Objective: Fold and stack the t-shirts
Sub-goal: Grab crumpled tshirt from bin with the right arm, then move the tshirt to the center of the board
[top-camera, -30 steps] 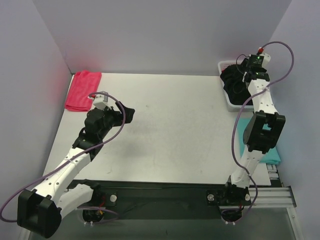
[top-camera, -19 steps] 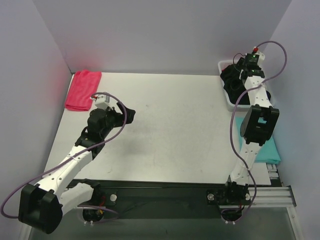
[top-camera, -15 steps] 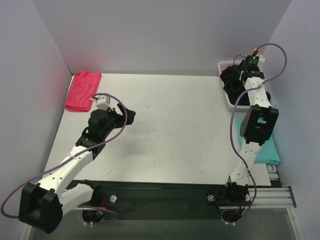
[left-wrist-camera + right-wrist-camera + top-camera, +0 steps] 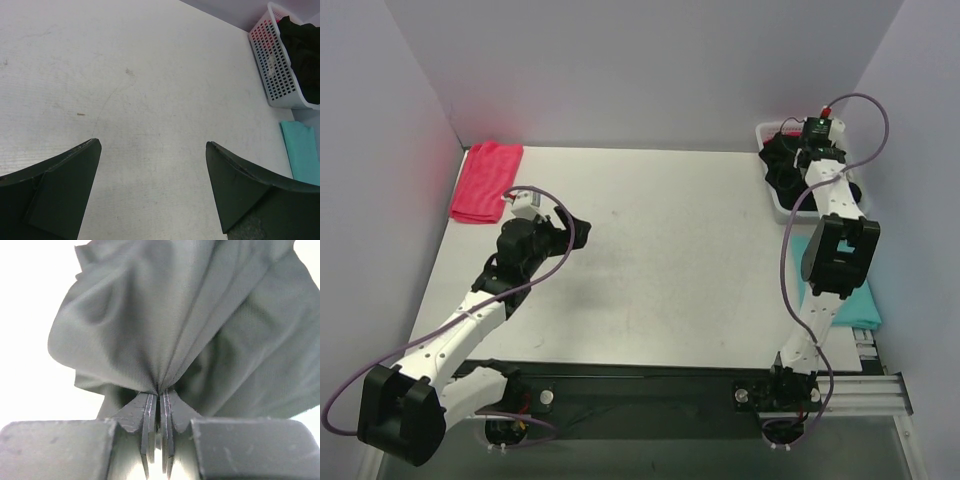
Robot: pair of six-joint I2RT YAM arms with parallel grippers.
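Note:
A black t-shirt (image 4: pixel 780 166) lies bunched in the white basket (image 4: pixel 783 211) at the back right. My right gripper (image 4: pixel 801 150) reaches down into it. In the right wrist view it (image 4: pixel 159 392) is shut on a gathered pinch of the black t-shirt (image 4: pixel 165 315), and folds fan out from the jaws. A folded teal t-shirt (image 4: pixel 861 300) lies at the table's right edge, partly under the right arm. A folded red t-shirt (image 4: pixel 485 180) lies at the back left. My left gripper (image 4: pixel 578 222) hovers open over bare table, nothing between its fingers (image 4: pixel 65 180).
The left wrist view shows the basket (image 4: pixel 272 70) with the black cloth (image 4: pixel 305 40) in it and the teal t-shirt (image 4: pixel 302 150) below it. Grey walls close in the table at the back and on both sides.
My right gripper has closed on the black t-shirt in the basket, and its wrist has shifted slightly back and left. The left arm has barely moved.

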